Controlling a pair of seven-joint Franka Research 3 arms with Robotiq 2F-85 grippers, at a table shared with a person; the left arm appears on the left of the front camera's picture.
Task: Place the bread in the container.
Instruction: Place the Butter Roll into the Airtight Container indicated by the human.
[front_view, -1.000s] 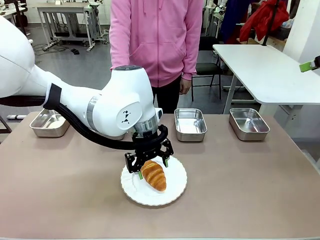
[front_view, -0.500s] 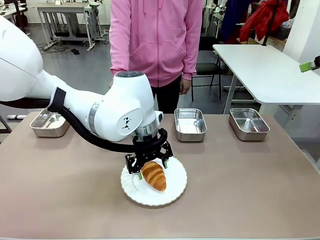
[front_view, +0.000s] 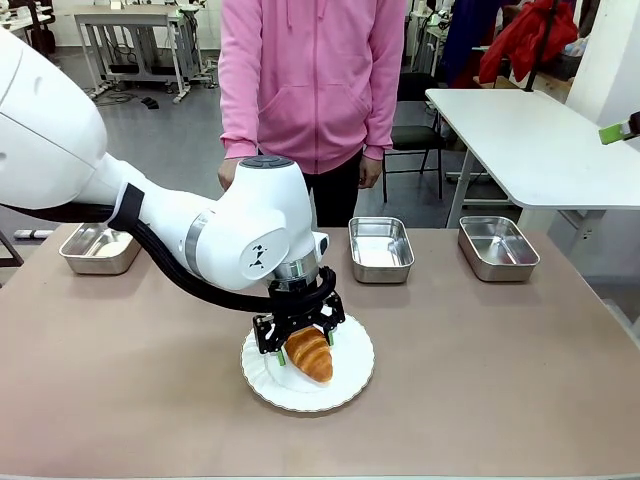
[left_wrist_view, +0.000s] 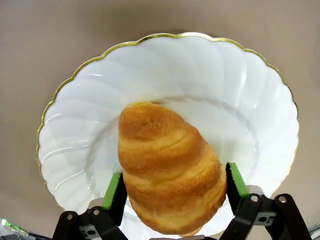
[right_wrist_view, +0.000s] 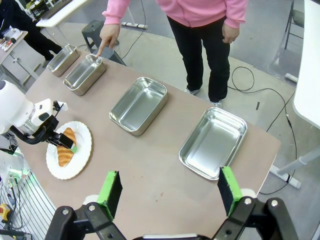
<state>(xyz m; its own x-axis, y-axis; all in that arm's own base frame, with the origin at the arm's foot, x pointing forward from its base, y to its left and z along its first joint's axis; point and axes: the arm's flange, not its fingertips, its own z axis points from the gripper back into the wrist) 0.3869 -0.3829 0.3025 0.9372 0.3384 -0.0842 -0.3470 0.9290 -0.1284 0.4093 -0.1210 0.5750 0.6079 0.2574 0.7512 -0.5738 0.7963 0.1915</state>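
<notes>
Here the left gripper (left_wrist_view: 172, 192) straddles the bread (left_wrist_view: 169, 186) on the white plate (left_wrist_view: 250, 100), jaws apart with pads just beside its flanks, while the right gripper (right_wrist_view: 170, 192) hangs open above the tabletop (right_wrist_view: 165, 175).

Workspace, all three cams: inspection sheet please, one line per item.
Surface: brown table, bare around the plate.
Job's things: croissant on the white scalloped plate; four steel pans in a row at the far edge; person's finger points into one pan.
Clutter: nothing seen.
Grippers: left gripper straddles the croissant, pads close on either side, contact unclear; right gripper open, held high above the table.
Cables: black hose along the left arm; cords on the floor.
Surroundings: person in pink top at the far side; white tables behind.
</notes>
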